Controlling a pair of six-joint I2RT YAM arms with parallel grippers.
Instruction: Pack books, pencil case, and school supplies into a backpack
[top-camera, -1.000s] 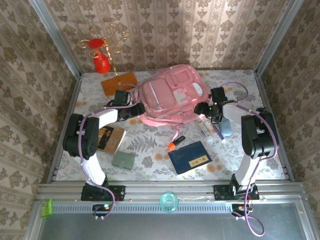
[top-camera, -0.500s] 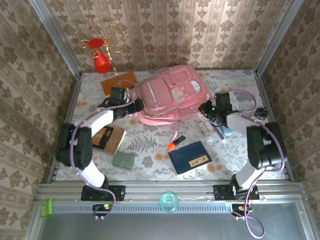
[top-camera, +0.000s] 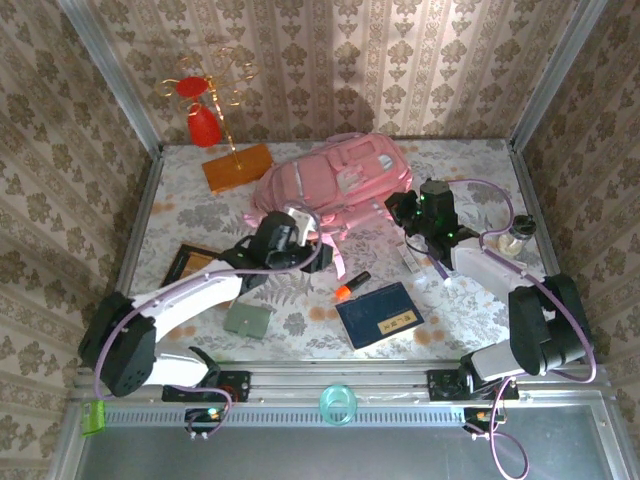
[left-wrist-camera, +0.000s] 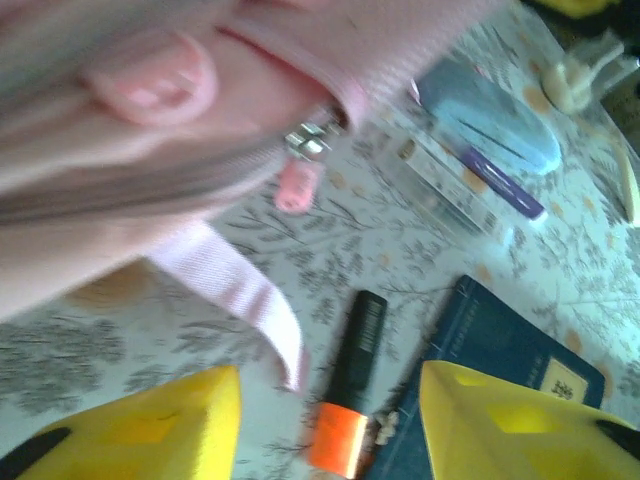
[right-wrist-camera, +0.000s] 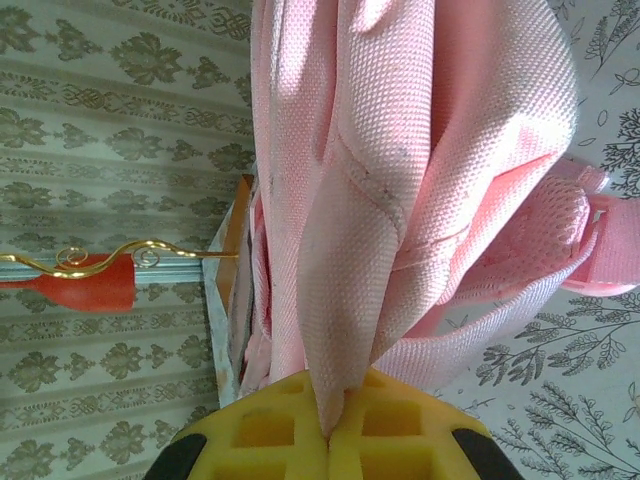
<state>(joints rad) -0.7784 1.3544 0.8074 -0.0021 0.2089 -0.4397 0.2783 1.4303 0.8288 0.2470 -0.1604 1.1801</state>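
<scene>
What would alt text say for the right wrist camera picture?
The right gripper, yellow-padded, is shut on a fabric fold of the pink backpack. Behind it stand patterned wallpaper and a gold wire stand with a red ornament.

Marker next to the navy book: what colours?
Marker: black body, orange end. Best in left wrist view.

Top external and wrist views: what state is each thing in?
Soft pink fabric backpack: pinched at one edge.
Right claw: shut on backpack fabric.
Left claw: open, empty.
Orange-and-black marker: lying flat, untouched.
Dark navy flat book: closed, lying flat.
</scene>
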